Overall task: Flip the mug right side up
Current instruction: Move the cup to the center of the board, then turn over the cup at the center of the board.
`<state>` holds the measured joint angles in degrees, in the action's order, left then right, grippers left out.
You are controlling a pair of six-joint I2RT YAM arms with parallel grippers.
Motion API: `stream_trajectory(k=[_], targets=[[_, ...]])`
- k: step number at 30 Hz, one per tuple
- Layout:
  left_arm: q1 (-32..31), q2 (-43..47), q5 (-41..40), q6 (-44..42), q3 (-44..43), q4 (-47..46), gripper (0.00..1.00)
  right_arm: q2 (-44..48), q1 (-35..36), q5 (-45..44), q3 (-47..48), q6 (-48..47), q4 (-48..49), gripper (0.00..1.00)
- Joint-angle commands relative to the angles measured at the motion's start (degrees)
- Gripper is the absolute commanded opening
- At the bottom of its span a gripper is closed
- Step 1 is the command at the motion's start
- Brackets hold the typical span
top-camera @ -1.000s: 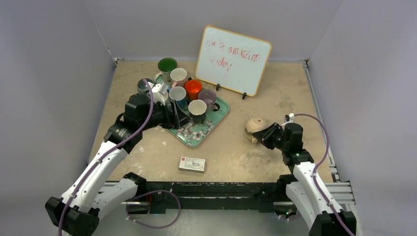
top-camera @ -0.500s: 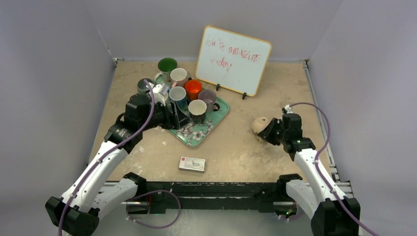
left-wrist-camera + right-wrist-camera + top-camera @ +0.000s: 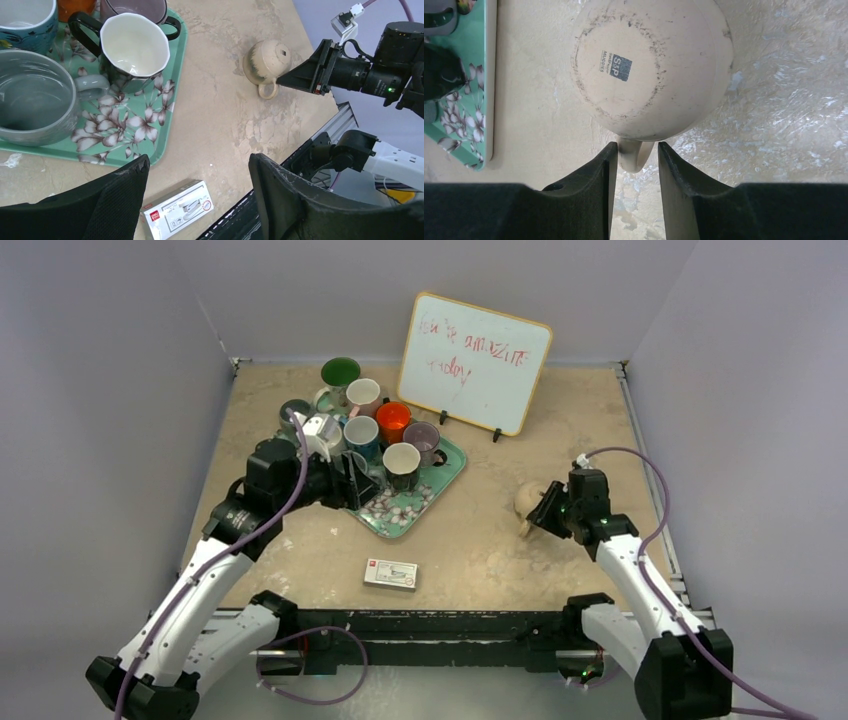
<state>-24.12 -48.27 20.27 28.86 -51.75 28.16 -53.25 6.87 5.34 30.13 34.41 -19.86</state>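
Seat the right gripper (image 3: 637, 150), narrowly parted astride the handle (image 3: 633, 159) with no telling whether pinching yet, deeper onto the beige mug (image 3: 649, 65) standing bottom-up well right of the tray (image 3: 400, 512), then clamp firmly, lift clear and roll rim-up before setting down gently.
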Motion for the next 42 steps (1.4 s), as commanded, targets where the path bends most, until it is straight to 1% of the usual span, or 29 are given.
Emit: stream_trajectory(k=[1,3,5,6,8,10,16,21,27,38,40,42], targets=[[0.3,1.69,-1.54,-2.48,-1.71,0.56,0.72,0.01,2.92,-4.7,4.44,0.52,-4.16,0.39],[0.3,2.09,-1.71,-2.77,-1.62,0.84,0.72,-0.22,5.48,-7.58,5.68,2.96,-6.28,0.43],[0.3,2.44,-1.99,-3.35,-1.56,1.25,0.72,-1.54,8.62,-14.95,7.77,7.69,-10.55,0.43],[0.32,2.62,-2.18,-4.02,-1.4,1.46,0.72,-2.67,9.8,-17.19,9.05,10.38,-12.62,0.43],[0.3,3.01,-2.87,-4.6,-1.15,2.06,0.72,-5.42,11.59,-19.7,11.1,12.86,-15.42,0.45],[0.3,3.58,-3.61,-5.13,-0.76,2.48,0.73,-7.61,12.64,-20.56,12.0,14.39,-16.18,0.46],[0.32,5.51,-5.32,-6.86,0.29,3.82,0.73,-11.76,13.73,-22.56,12.76,16.03,-14.12,0.48],[0.3,5.9,-5.92,-8.52,0.33,4.7,0.74,-14.34,14.2,-23.81,14.32,16.97,-13.18,0.47],[0.3,6.43,-6.08,-9.23,0.51,4.91,0.75,-20.15,15.23,-26.36,17.28,18.65,-15.42,0.46],[0.3,6.55,-6.43,-9.53,0.58,5.15,0.75,-24.81,16.34,-29.56,18.03,20.58,-14.75,0.35],[0.3,6.57,-6.55,-9.61,0.65,5.29,0.75,-24.97,16.4,-29.83,17.92,20.66,-14.58,0.3],[0.3,6.61,-6.69,-9.61,0.73,5.24,0.75,-24.67,16.34,-29.92,17.37,20.55,-14.04,0.2]])
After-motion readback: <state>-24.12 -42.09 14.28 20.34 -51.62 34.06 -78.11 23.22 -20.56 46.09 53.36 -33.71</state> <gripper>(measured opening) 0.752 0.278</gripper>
